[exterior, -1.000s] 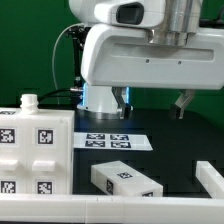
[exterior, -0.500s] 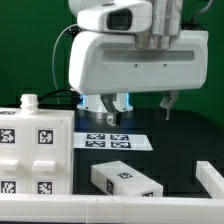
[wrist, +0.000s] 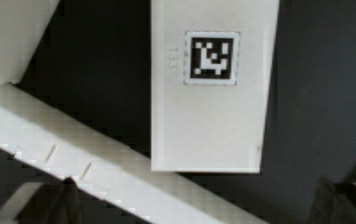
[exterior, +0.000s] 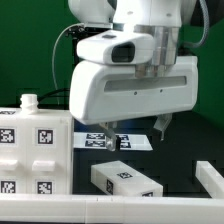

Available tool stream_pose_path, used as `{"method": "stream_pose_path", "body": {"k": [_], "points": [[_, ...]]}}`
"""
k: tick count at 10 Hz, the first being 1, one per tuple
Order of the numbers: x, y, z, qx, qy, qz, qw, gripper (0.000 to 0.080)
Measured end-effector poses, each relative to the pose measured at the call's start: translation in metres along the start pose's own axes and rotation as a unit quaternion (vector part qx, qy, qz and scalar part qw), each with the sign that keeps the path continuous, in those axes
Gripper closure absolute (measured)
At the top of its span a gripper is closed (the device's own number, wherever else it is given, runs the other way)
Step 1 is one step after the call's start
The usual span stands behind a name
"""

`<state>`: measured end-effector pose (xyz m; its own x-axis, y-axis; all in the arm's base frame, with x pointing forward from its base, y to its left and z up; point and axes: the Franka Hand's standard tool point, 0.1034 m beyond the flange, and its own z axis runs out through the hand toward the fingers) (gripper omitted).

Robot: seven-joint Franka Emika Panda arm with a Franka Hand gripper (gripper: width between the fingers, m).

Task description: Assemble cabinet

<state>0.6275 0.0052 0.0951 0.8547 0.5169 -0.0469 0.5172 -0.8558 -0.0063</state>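
A large white cabinet box [exterior: 35,150] with marker tags stands at the exterior view's left. In front of the arm lies a smaller oblong cabinet piece [exterior: 125,180] with one tag on top. The corner of another white piece [exterior: 210,180] shows at the exterior view's right edge. My gripper [exterior: 135,133] hangs open above the table, over the near end of the oblong piece, with nothing between its fingers. In the wrist view the oblong tagged piece [wrist: 210,90] lies ahead of the gripper [wrist: 201,200], and a long white piece [wrist: 86,150] runs slantwise beside it. Both dark fingertips [wrist: 50,200] sit at the frame's edge.
The marker board [exterior: 125,143] lies flat on the dark table, behind the gripper. A white bar [exterior: 100,212] runs along the near edge of the exterior view. A green backdrop stands behind the arm.
The arm has come down and towards the exterior view's left, so the fingers now hang lower, in front of the marker board. The jaws stayed open and the cabinet pieces have not moved.
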Motion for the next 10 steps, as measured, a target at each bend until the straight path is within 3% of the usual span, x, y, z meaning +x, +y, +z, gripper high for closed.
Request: {"method": "stream_pose_path", "body": {"k": [3,5,6,10], "points": [[0.002,-0.004,0.010,-0.006,0.000,-0.009,1.000,0.0151],[0.011,-0.014,0.019,-0.030,-0.010,-0.058,0.998,0.0151],[0.011,-0.013,0.019,-0.034,-0.007,-0.060,0.998,0.0151],[0.009,-0.010,0.022,-0.033,-0.008,-0.053,0.998,0.0151]]}}
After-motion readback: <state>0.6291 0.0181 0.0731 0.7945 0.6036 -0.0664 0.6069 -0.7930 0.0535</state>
